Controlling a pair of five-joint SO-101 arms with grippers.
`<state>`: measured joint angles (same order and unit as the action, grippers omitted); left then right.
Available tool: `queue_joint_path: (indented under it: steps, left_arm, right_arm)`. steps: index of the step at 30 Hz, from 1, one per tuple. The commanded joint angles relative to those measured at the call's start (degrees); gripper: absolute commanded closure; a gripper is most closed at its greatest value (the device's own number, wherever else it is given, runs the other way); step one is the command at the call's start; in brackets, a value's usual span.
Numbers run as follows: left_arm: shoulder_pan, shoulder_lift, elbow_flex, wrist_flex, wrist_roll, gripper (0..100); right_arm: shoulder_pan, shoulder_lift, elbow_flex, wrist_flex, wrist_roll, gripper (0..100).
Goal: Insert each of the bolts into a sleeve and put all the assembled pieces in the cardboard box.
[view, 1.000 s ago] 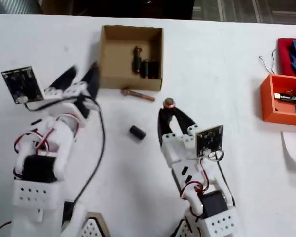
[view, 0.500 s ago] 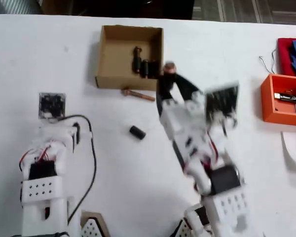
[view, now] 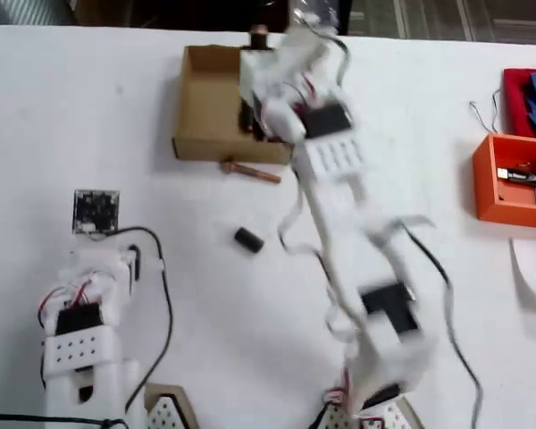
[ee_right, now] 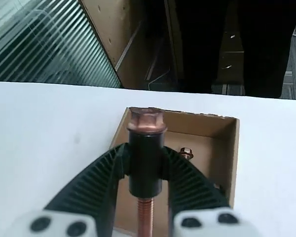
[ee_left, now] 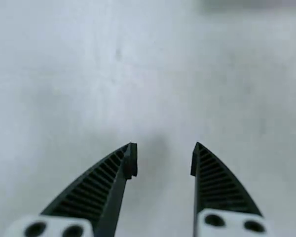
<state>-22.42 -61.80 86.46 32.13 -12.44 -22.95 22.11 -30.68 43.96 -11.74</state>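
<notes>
Main worry right now: my right gripper (ee_right: 146, 160) only pinches the black sleeve (ee_right: 145, 185), not the copper bolt (ee_right: 146, 121) running through it. So I reckon nothing but friction keeps that bolt in. If I tip the wrist the wrong way, it could slide out and land on the table (view: 116, 89) instead of in the cardboard box (ee_right: 207, 131).

Second thing: the high view puts the bolt head up around the box's far rim. Letting go too soon might bounce the piece off the cardboard edge or drop it outside, so I'd want it well over the box floor first. There's also an assembled piece (ee_right: 186, 154) lying in there, and dropping onto it could send things rolling.

Where stuff sits: the held piece is clamped between the right fingers, with the head poking out past the tips and the threaded end running back toward the wrist. The box is below and just ahead of it. One loose bolt (view: 250, 171) lies just beside the box's near wall. A loose sleeve (view: 248, 239) sits apart from it, nearer the arms' bases. My left gripper (ee_left: 163, 160) is spread, holding nothing, over bare table and well away from both.
</notes>
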Motion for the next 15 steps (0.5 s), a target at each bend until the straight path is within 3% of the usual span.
queue_joint_path:
  steps: [1, 7, 15]
  left_arm:
    - [0.0, -0.1, -0.1, -1.1, -0.3, 80]
    - [0.0, -0.1, -0.1, -1.1, -0.3, 80]
    - [0.0, -0.1, 0.0, -1.1, -0.3, 80]
  right_arm:
    - [-0.3, 21.7, -34.3, 5.5, -0.5, 98.0]
    - [0.0, 46.4, -58.8, 8.4, -0.5, 98.0]
    - [-0.7, 51.1, -53.7, 0.0, -0.5, 98.0]
